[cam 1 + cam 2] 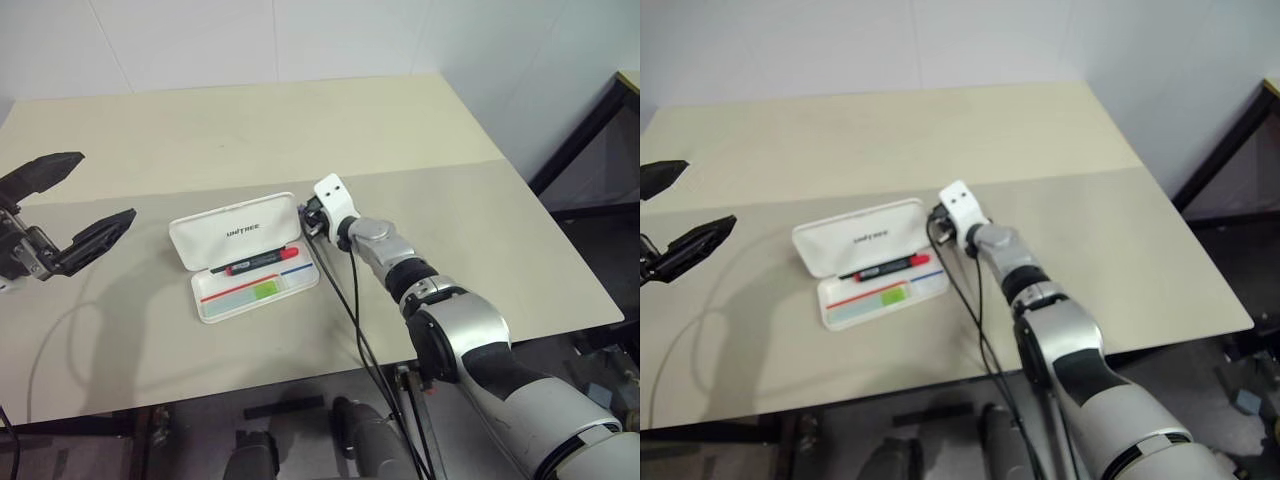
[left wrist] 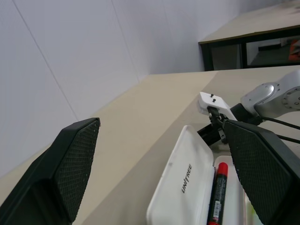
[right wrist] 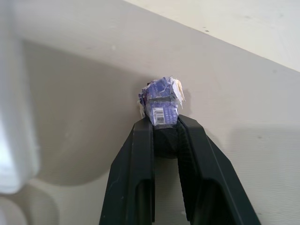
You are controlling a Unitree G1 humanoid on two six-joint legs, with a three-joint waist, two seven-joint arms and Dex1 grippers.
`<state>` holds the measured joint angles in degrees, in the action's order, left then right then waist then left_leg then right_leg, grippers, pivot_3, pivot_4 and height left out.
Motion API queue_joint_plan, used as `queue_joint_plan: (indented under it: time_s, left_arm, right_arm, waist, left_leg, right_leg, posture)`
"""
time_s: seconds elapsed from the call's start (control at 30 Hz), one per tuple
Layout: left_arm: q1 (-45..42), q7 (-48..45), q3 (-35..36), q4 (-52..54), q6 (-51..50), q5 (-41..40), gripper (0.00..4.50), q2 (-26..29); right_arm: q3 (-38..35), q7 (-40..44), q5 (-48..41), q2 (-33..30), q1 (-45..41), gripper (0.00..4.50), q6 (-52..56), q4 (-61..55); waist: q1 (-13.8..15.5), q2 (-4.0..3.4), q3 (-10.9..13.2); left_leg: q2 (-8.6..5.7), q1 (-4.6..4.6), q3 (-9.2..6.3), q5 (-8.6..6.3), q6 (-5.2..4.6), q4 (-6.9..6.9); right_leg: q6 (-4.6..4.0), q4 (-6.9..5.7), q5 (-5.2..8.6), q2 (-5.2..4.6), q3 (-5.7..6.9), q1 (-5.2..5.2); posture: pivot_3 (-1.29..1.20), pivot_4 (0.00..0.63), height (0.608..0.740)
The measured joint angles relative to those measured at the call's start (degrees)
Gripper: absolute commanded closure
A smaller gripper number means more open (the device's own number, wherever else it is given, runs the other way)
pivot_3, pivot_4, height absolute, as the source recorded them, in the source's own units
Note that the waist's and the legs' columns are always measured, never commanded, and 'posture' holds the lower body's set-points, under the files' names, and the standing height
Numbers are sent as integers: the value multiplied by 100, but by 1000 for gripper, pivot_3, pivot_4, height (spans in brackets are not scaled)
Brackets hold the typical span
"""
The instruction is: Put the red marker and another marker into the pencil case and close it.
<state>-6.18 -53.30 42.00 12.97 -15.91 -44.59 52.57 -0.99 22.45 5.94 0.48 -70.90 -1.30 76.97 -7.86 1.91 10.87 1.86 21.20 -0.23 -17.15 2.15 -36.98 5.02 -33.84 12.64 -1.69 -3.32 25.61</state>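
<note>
Beige surface (image 1: 250, 130), open pencil case (image 1: 236, 232) at centre.
Red marker (image 1: 258, 263) and small green block (image 1: 266, 290) lay inside; right gripper (image 3: 165, 123), just beside the case's right end, was clamped on a small blue-wrapped object (image 3: 161, 101), while the left gripper (image 1: 65, 215) hung wide, farther off.

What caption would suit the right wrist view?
Right gripper shut on a small crumpled blue-and-white paper-wrapped object above the beige table.
</note>
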Motion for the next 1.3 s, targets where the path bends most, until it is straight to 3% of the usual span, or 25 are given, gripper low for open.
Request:
queue_joint_plan:
  time_s: [0.57, 0.77, 0.97, 1.3]
  left_arm:
    - [-1005, -445, -764, -529, -225, -17, 0, 151]
    - [-1248, -644, -1103, -695, -225, -20, 0, -7]
    - [-1139, -852, -1159, -612, -285, -143, 0, -99]
    - [-171, -1014, -1124, 13, -247, -153, 0, -438]
  right_arm:
    - [-375, 66, -233, -714, -35, 4162, -502, -238]
    - [-325, 605, -298, -981, -28, 4162, -605, -845]
    - [-116, 1898, -609, -1372, 325, 4162, -50, -2633]
    - [775, 4214, -1713, -2251, 1362, 4162, 2311, -6447]
  waist:
    - [0, 0, 0]
    - [7, -3, 2]
    - [36, -3, 2]
    - [232, -6, 4]
  left_leg:
    - [-2, 1, 5, -1, 1, 0]
    - [-1, 3, 7, -1, 1, 1]
    - [0, 4, 6, -2, 3, 1]
    - [5, -3, 10, -3, 3, -7]
  right_leg:
    - [2, -2, -1, 0, -5, 1]
    - [2, -3, -1, 2, -5, 7]
    - [4, -4, 0, 1, -6, 7]
    - [-1, -13, 3, 5, -4, 8]
  posture:
    - [0, 150, 740]
    - [0, 150, 740]
    - [0, 150, 740]
    - [0, 150, 740]
